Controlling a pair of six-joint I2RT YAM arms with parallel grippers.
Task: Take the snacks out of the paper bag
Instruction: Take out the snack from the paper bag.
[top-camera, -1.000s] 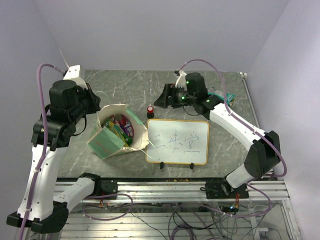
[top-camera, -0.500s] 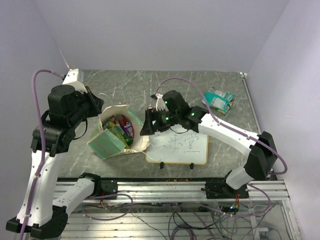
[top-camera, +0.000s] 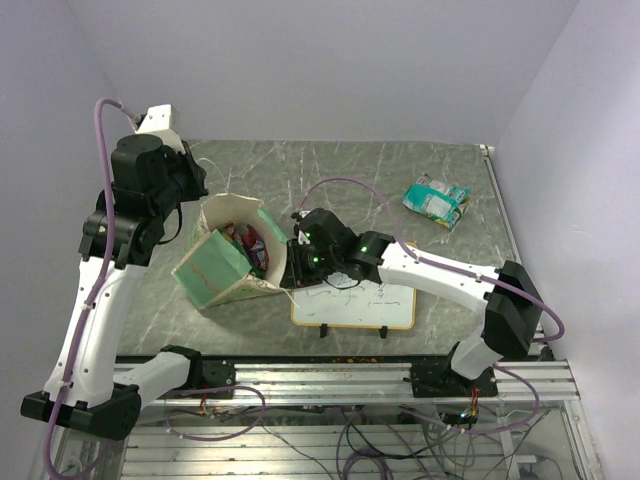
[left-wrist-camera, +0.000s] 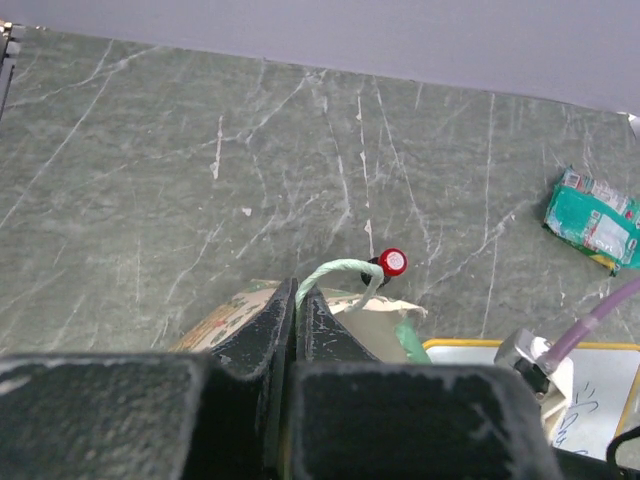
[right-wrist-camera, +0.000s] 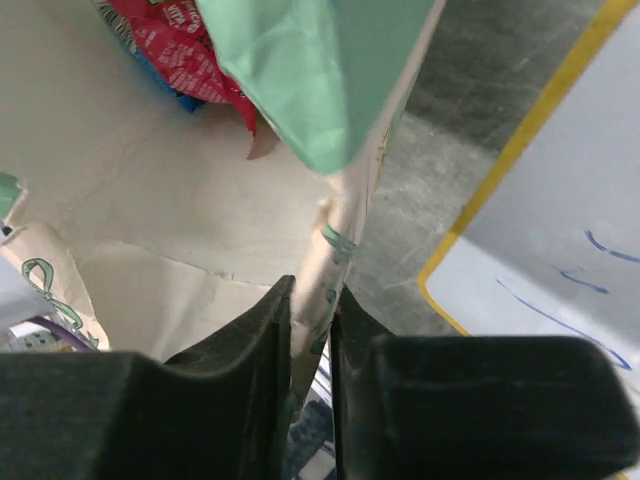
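Currently, the paper bag (top-camera: 212, 275) sits open-mouthed on the table (top-camera: 300, 170), with the snacks (top-camera: 247, 246) packed inside it. The left gripper (left-wrist-camera: 297, 303) is above the bag's far rim. Its fingers are pressed together on what appears to be the bag's pale green string handle (left-wrist-camera: 335, 272), though the contact point is partly hidden. The right gripper (right-wrist-camera: 312, 300) is at the bag's right rim, fingers clamped on the cream wall, one inside and one outside. A red packet (right-wrist-camera: 165, 40) lies inside the bag. One green packet (top-camera: 437, 200) lies well to the bag's right. The whiteboard (top-camera: 390, 305) sits just right of the bag.
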